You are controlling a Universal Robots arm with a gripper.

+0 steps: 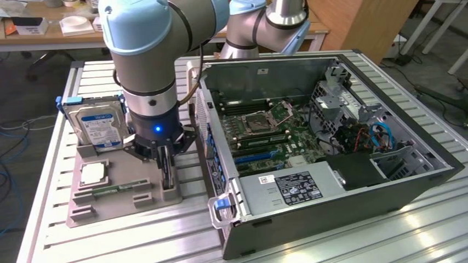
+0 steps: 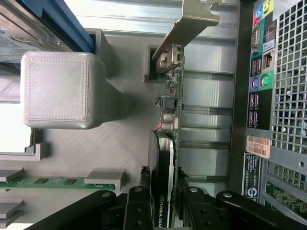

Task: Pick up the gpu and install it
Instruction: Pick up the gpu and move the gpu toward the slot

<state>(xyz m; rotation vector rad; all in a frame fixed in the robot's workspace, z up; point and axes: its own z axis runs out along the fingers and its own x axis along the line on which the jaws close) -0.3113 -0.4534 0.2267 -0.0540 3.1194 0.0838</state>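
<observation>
The gpu (image 1: 170, 174) stands on edge in a slot of the grey parts holder (image 1: 109, 207), on the side nearest the open computer case (image 1: 409, 181). In the wrist view the gpu (image 2: 171, 110) is a thin dark card with a black cooler and a silver bracket (image 2: 192, 21) at its far end. My gripper (image 1: 166, 160) has come down over it from above. In the wrist view my gripper (image 2: 163, 194) has a black finger (image 2: 137, 206) pressed against each face of the card, shut on it. The card's lower edge still sits in the holder.
A blue-labelled hard drive (image 1: 98, 127) stands upright at the holder's back. A green memory stick (image 1: 117, 189) and a processor (image 1: 93, 173) lie in the holder. The case lies open at the exterior view's right, showing its motherboard (image 1: 267, 131). Its rear ports (image 2: 261, 76) face the holder.
</observation>
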